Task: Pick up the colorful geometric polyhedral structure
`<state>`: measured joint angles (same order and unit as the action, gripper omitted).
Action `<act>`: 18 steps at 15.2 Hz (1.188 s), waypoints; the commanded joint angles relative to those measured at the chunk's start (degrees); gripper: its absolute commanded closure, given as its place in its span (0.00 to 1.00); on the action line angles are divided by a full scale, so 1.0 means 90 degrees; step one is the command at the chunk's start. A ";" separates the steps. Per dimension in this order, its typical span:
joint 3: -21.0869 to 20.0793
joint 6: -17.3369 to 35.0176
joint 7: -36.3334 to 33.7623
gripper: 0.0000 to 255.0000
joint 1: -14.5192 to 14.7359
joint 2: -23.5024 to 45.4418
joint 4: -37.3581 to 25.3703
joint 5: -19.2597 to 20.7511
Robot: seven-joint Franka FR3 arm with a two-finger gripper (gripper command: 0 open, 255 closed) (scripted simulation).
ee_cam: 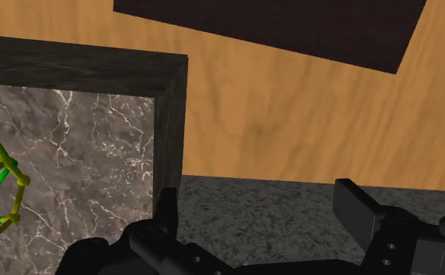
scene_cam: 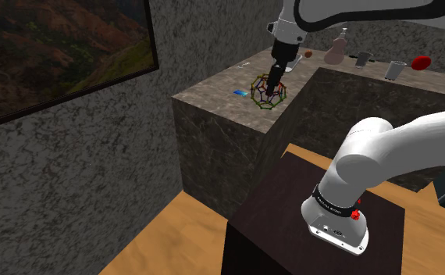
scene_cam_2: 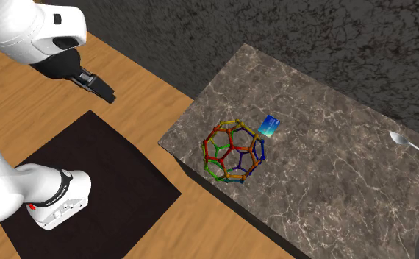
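Gripper: black, two fingers set wide apart, holding nothing; hangs apart from the polyhedron, seemingly just off the counter's corner.

Step in hand, as judged: approach. Best done by crossing that corner, centring above the cage, descending so the fingers straddle a strut or node, then closing gently. The round frame may roll.

Polyhedron: open ball of thin rods in red, green, yellow, blue and orange, forming pentagons and hexagons. It sits near the counter's corner, with a blue card just beside it.

Counter: brown-grey veined stone, dark sides.
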<state>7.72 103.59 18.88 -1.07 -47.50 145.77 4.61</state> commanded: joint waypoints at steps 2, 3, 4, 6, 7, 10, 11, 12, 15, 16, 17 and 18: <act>0.0604 0.0370 0.0924 0.00 -0.0037 0.0152 0.0099 0.0333; 0.0807 0.0490 0.1220 0.00 -0.0041 0.0224 0.0106 0.0431; 0.1009 0.0613 0.1519 0.00 -0.0043 0.0314 0.0100 0.0520; 0.1421 0.0864 0.2116 0.00 -0.0020 0.0538 0.0045 0.0676; 0.1631 0.0991 0.2417 0.00 0.0005 0.0672 -0.0003 0.0738; 0.2272 0.1370 0.3334 0.00 0.0146 0.1151 -0.0226 0.0845; 0.2492 0.1493 0.3646 0.00 0.0219 0.1335 -0.0327 0.0850; 0.2718 0.1612 0.3962 0.00 0.0306 0.1528 -0.0439 0.0837; 0.3415 0.1943 0.4959 0.00 0.0642 0.2175 -0.0848 0.0663; 0.3660 0.2041 0.5312 0.00 0.0783 0.2414 -0.1006 0.0554; 0.3913 0.2131 0.5679 0.00 0.0938 0.2666 -0.1176 0.0414; 0.4177 0.2211 0.6061 0.00 0.1110 0.2933 -0.1358 0.0240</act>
<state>42.88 122.28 69.71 7.31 -23.70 134.99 8.26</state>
